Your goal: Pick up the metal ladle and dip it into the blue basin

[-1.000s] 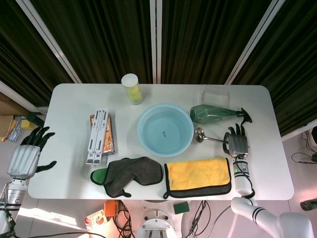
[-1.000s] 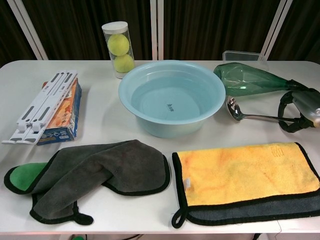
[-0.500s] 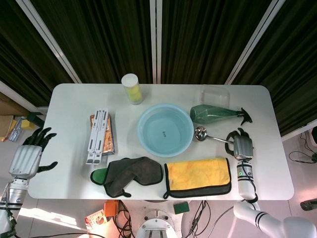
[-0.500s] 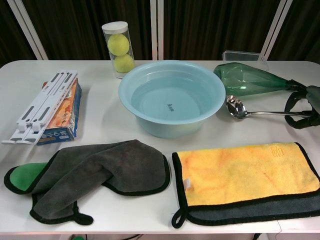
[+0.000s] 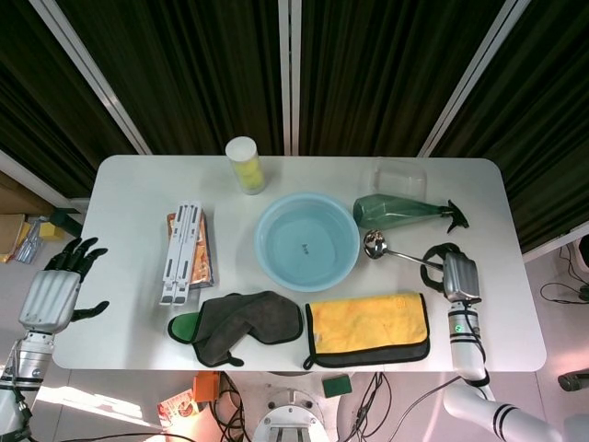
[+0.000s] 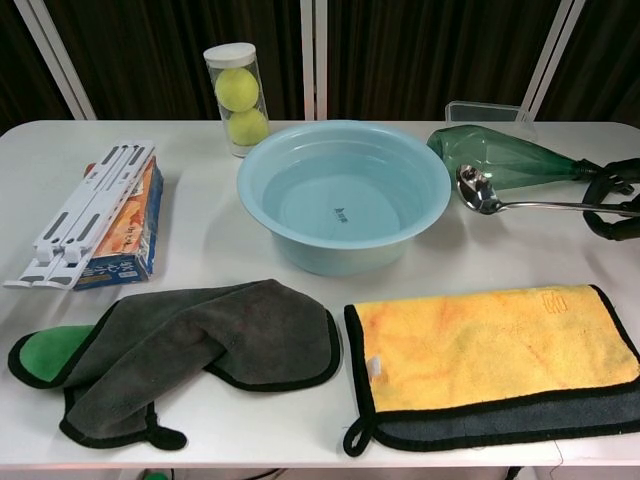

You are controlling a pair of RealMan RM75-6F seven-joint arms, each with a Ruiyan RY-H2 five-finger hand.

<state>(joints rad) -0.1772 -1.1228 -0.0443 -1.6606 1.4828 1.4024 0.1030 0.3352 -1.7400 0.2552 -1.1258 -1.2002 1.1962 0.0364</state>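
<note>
A white table (image 5: 138, 184) is shown bearing, at its centre, the blue basin (image 5: 306, 242). A yellow cloth (image 5: 368, 324) and a grey cloth (image 5: 244, 322) are laid along the near edge. A white folding stand (image 5: 181, 251) is set on an orange box at the left, and a green bottle (image 5: 396, 212) is laid on its side at the right. The metal ladle (image 6: 500, 200) is held by its handle in the closed fingers of the right hand (image 5: 453, 273), its bowl raised just beside the basin's right rim. The left hand (image 5: 53, 290) is seen off the table's left edge, fingers spread, holding nothing.
</note>
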